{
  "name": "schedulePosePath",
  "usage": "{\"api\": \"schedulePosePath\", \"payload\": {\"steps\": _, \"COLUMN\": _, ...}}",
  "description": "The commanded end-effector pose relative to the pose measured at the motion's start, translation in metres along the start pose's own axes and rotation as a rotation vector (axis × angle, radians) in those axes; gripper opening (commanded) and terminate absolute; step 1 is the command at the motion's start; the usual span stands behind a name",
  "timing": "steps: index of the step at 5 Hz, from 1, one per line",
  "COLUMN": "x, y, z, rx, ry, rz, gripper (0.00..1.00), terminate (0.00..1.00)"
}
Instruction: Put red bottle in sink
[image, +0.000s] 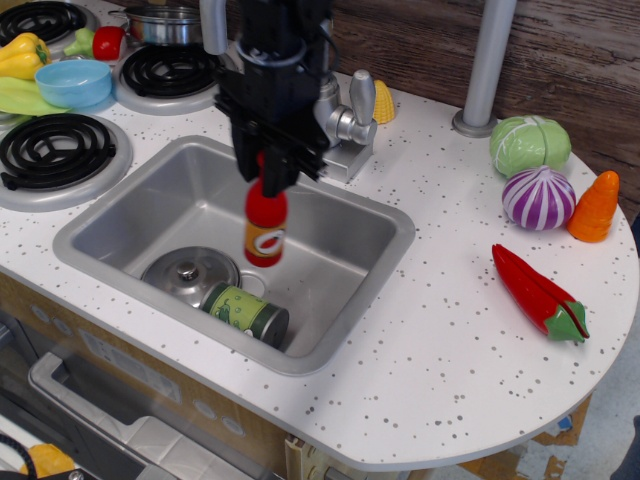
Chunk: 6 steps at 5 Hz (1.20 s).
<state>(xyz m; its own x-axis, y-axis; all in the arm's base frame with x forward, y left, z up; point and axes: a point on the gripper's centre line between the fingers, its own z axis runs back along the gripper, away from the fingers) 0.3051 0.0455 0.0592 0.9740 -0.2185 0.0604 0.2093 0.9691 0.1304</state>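
While we look from the left edge of the tabletop (450, 340), we see a black burner (55, 150), then the sink (190, 195) with a metal lid (188, 275) and a green can (247, 313) inside. Our pincer (270, 172) is closed on the red bottle's (265, 225) top, holding it upright above the sink. Near the right edge lies a red pepper (538, 294).

I see a red bottle (265, 227) with an orange label, a grey metal sink (330, 250), a white speckled table (450, 350), a green can (246, 313), a purple-and-white striped onion (539, 197) and a red chili (538, 293).
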Motion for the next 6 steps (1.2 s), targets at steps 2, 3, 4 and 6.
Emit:
{"api": "schedulePosePath", "payload": {"steps": 2, "x": 0.023, "y": -0.005, "z": -0.026, "rx": -0.021, "ry": -0.026, "rz": -0.031, "gripper": 0.00, "terminate": 0.00}}
{"api": "schedulePosePath", "payload": {"steps": 3, "x": 0.024, "y": -0.005, "z": -0.039, "rx": -0.013, "ry": -0.074, "rz": -0.041, "gripper": 0.00, "terminate": 0.00}}
{"api": "schedulePosePath", "payload": {"steps": 4, "x": 0.024, "y": -0.005, "z": -0.039, "rx": -0.013, "ry": -0.074, "rz": -0.041, "gripper": 1.00, "terminate": 0.00}}
{"api": "schedulePosePath", "payload": {"steps": 6, "x": 0.024, "y": -0.005, "z": -0.039, "rx": -0.013, "ry": -0.074, "rz": -0.041, "gripper": 1.00, "terminate": 1.00}}
